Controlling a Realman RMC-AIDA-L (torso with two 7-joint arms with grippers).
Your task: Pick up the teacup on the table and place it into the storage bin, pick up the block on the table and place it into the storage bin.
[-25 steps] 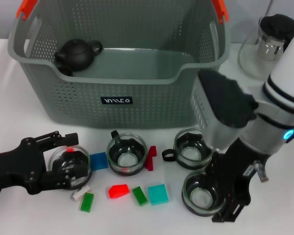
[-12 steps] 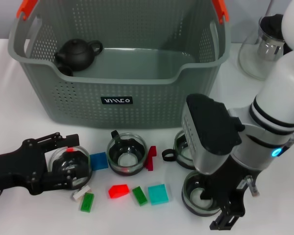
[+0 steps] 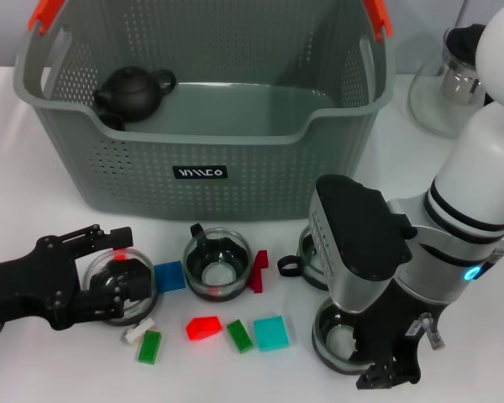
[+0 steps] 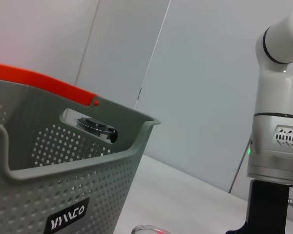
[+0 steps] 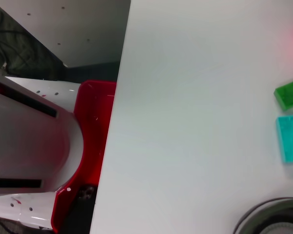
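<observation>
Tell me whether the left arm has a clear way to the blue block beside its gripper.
Probably not. The blue block lies flat on the table just past the left gripper, the left glass teacup between; the middle glass teacup crowds its far side.

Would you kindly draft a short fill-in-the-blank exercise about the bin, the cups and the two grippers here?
1. Inside the storage bin sits a black ____.
2. The left gripper is above the glass teacup on the table's ____ side.
3. The bin's handles are coloured ____.
4. The right gripper is over the teacup nearest the ____ block.

Missing words: teapot; left; orange-red; turquoise

Storage bin [image 3: 203,172] open-topped, teapot [image 3: 133,90] inside
</observation>
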